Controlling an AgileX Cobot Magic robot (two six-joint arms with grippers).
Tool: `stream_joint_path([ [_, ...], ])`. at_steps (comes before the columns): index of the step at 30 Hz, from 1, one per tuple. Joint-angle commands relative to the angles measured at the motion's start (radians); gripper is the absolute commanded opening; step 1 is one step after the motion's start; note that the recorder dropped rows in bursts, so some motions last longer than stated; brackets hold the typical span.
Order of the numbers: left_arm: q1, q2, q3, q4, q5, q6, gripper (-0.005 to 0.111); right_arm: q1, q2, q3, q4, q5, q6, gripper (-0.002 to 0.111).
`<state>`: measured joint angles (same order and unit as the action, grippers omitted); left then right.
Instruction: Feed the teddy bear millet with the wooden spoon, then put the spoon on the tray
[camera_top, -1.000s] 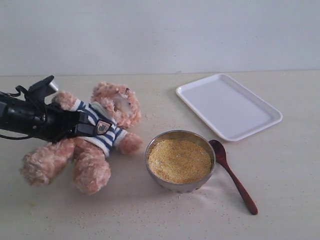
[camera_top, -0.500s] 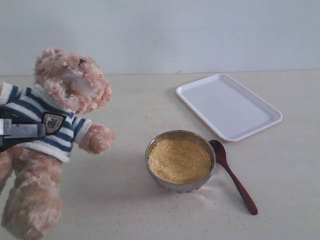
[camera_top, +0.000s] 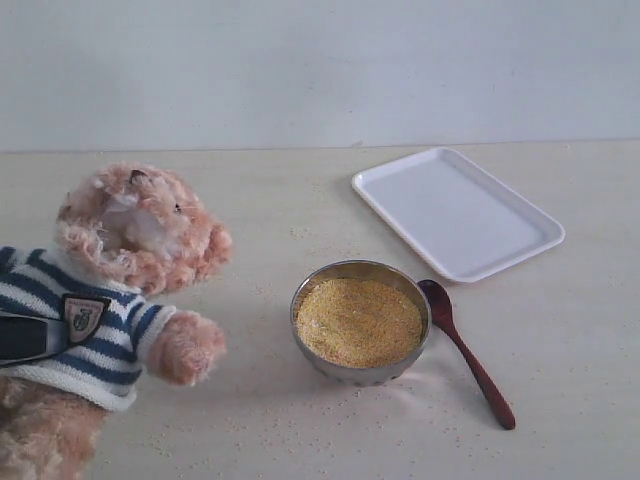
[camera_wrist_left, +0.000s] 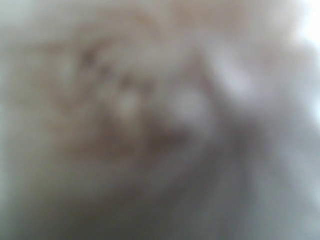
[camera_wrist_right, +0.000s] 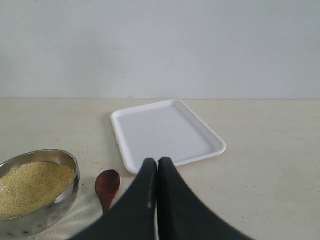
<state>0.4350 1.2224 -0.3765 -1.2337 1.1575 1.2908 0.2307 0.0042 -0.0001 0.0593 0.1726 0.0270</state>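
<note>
Our left gripper clamps the soft, shaggy pinkish-tan plush teddy bear upright, left of the round steel bowl. Our right gripper, closed tight and empty, should pinch the light, stiff reddish-brown wooden spoon mid-handle, just right of the bowl.

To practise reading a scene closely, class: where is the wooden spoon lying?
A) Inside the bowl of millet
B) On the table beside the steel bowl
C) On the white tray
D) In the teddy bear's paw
B: the wooden spoon lies flat on the table just to the right of the steel bowl, short of the tray.
</note>
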Motion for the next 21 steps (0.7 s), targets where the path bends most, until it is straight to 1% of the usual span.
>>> stream_joint_path([
  [1, 0.003, 0.095, 0.017, -0.04, 0.037, 0.024, 0.005, -0.001, -0.004, 0.0, -0.001, -0.012, -0.005, 0.0],
  [2, 0.003, 0.112, 0.017, -0.04, 0.035, 0.029, 0.005, -0.001, -0.004, 0.0, -0.001, -0.012, -0.005, 0.0],
  [8, 0.003, 0.209, 0.017, -0.044, -0.076, 0.034, 0.005, -0.001, -0.004, 0.0, -0.001, -0.012, -0.005, 0.0],
  [14, 0.003, 0.255, 0.015, -0.072, -0.085, 0.072, 0.005, -0.001, -0.004, 0.0, -0.001, -0.012, -0.005, 0.0],
  [21, 0.003, 0.257, 0.015, -0.092, -0.072, 0.096, 0.005, -0.001, -0.004, 0.0, -0.001, -0.026, -0.005, 0.0],
])
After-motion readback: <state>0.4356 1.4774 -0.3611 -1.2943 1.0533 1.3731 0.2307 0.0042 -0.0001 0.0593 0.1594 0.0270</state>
